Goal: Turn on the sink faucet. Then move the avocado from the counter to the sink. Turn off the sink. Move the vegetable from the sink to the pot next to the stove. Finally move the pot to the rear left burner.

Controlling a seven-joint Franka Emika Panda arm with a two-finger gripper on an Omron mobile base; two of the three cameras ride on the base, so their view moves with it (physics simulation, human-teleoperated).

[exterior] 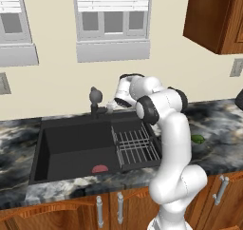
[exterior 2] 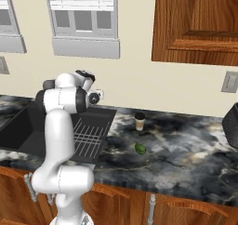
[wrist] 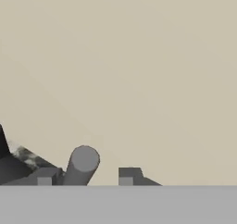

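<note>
The dark faucet (exterior: 96, 98) stands behind the black sink (exterior: 71, 146). My gripper (exterior: 109, 107) hovers just to its right at the back rim, also seen in the right base view as the gripper (exterior 2: 98, 95). In the hand view the gripper (wrist: 86, 177) is open: a grey cylindrical faucet part (wrist: 84, 163) stands between the two fingertips (wrist: 45, 177), nearer the left one, with a gap to the right one. The green avocado (exterior: 197, 139) lies on the marbled counter right of the sink, the same avocado (exterior 2: 140, 148) sitting about midway between the counter's front and back.
A wire rack (exterior: 135, 146) fills the sink's right part, and a small red object (exterior: 99, 168) lies on the sink floor. A paper cup (exterior 2: 139, 121) stands behind the avocado. A dark object (exterior 2: 231, 119) sits at the far right. Wall cabinets (exterior 2: 195, 24) hang above.
</note>
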